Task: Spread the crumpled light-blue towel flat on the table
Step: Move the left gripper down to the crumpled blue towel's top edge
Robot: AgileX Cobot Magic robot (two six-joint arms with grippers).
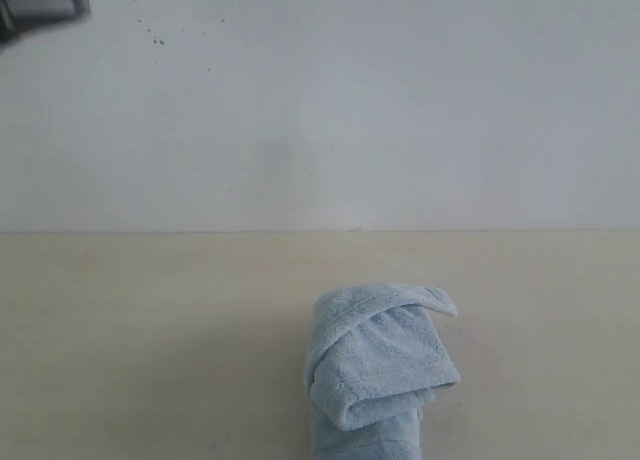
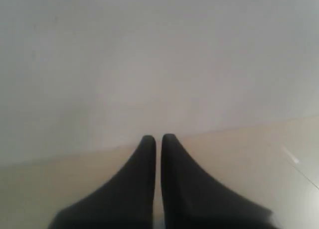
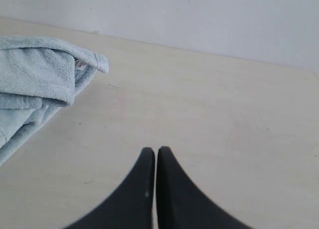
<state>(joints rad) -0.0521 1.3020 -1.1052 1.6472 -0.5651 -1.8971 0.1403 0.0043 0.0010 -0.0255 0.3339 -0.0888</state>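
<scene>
The light-blue towel (image 1: 378,365) lies crumpled in a folded bundle on the beige table (image 1: 150,330), near the front edge and a little right of centre. In the right wrist view the towel (image 3: 35,84) shows with its small white tag (image 3: 79,64), off to one side of my right gripper (image 3: 156,150), which is shut on nothing and hangs apart from the cloth above bare tabletop. My left gripper (image 2: 156,138) is shut and empty too, pointing toward the wall over the table (image 2: 239,154). The towel does not appear in the left wrist view.
A grey-white wall (image 1: 320,100) with a few dark specks rises behind the table's far edge. A dark blurred part (image 1: 40,5) of the left arm sits in the upper left corner of the exterior view.
</scene>
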